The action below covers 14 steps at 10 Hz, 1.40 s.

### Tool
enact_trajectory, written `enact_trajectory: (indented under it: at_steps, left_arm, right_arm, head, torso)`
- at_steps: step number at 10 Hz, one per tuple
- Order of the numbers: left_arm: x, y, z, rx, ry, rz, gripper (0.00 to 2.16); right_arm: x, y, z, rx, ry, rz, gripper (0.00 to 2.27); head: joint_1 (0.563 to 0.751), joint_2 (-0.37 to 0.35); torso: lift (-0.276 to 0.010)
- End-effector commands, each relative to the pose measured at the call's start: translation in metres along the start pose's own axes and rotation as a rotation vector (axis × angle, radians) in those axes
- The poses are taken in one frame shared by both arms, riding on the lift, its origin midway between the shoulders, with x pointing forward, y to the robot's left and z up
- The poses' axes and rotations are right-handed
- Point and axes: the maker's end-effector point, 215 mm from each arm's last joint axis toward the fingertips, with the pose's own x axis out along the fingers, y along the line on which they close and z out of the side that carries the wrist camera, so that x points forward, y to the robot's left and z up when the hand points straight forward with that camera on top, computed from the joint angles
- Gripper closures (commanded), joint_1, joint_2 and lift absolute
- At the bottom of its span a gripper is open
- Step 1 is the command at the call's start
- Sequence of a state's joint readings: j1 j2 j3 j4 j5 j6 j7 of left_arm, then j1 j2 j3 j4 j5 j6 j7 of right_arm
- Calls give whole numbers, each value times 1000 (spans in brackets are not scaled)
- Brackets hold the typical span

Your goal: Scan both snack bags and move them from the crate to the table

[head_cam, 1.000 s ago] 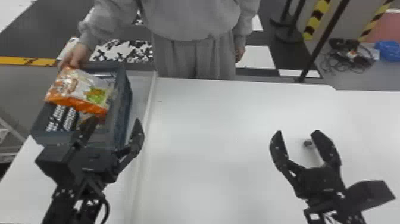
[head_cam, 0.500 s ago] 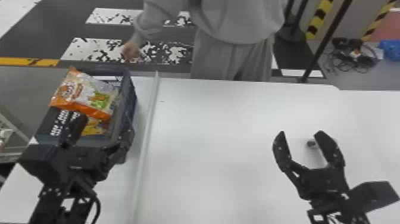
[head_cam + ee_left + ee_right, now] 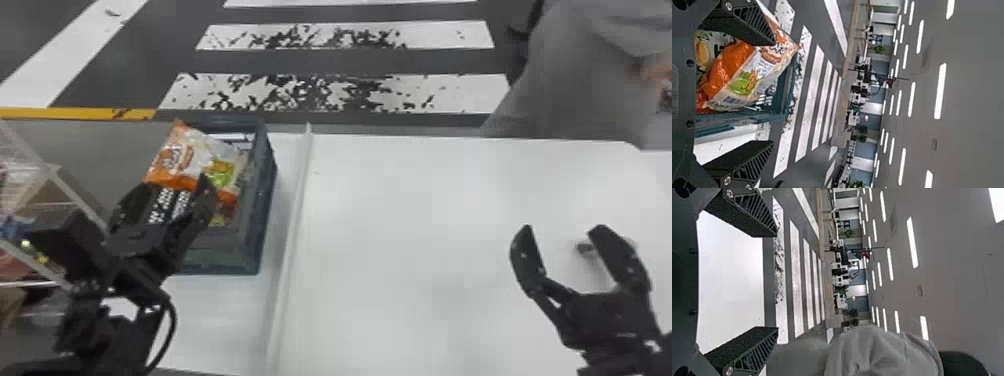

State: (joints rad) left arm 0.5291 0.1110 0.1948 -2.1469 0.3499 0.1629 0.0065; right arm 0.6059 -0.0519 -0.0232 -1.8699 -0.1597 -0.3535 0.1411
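In the head view, read as a clock face, the crate stands at 9 o'clock. In it, an orange-and-white snack bag lies slanted, one corner up at the far rim; a second snack bag shows in part below it, toward 6 o'clock from the first. The left gripper is at 9 o'clock too, its jaws released and spread over the near part of the crate. A pale raised strip runs between the crate and the white table. The right gripper is at 4 o'clock above the table, jaws parted, near a small dark object.

In the left wrist view, the left gripper has its jaws wide apart. One finger covers part of the orange-and-white bag; whether they touch, I cannot tell. Part of the second bag shows next to it.

In the right wrist view, the right gripper is also spread wide, with the table showing between its fingers and striped floor beyond.
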Motion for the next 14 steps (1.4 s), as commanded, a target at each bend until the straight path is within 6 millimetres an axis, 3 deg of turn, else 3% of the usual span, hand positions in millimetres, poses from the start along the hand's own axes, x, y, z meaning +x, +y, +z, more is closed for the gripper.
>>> enact_trajectory:
  at_steps: [1,3,8,10,14]
  left_arm:
    - [12,11,-12,-48,65,31,140]
    - [32,23,-28,-124,150,65,140]
    - [77,50,-42,-246,176,140,144]
    - [91,47,-57,-292,225,155,144]
    - [101,39,-57,-317,248,228,144]
  right_arm:
    - [0,3,0,0,1,5,83]
    - [0,9,1,1,-1,14,83]
    - [2,19,2,-11,16,36,83]
    - [3,20,0,-15,27,42,83]
    - [4,26,2,-22,39,62,83]
  head:
    - [695,126]
    - [695,151]
    - [695,188]
    - [695,200]
    - [695,194]
  torso:
    - [-88]
    - [-88]
    - [-88]
    - [-88]
    - [-88]
